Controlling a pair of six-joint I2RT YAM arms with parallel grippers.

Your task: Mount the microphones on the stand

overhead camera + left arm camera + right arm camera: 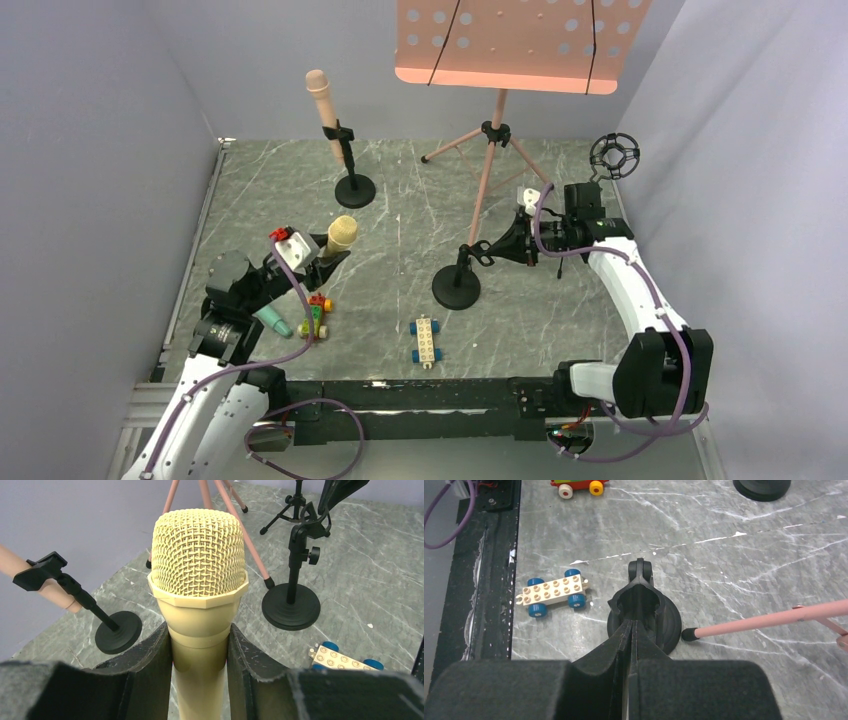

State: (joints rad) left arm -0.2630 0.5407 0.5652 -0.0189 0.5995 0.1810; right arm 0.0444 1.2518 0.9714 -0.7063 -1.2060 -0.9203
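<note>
Yellow microphone (198, 555) inside left tool (199, 635)

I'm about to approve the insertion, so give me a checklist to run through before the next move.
1. Pale yellow microphone held in left gripper: ok.
2. Clip on the near stand empty: ok.
3. Right gripper shut at that clip; actually pinching it: cannot tell.
4. Microphone lined up with the clip: not ok, well apart.
5. Blue-wheeled brick car apart from that stand: ok.
</note>
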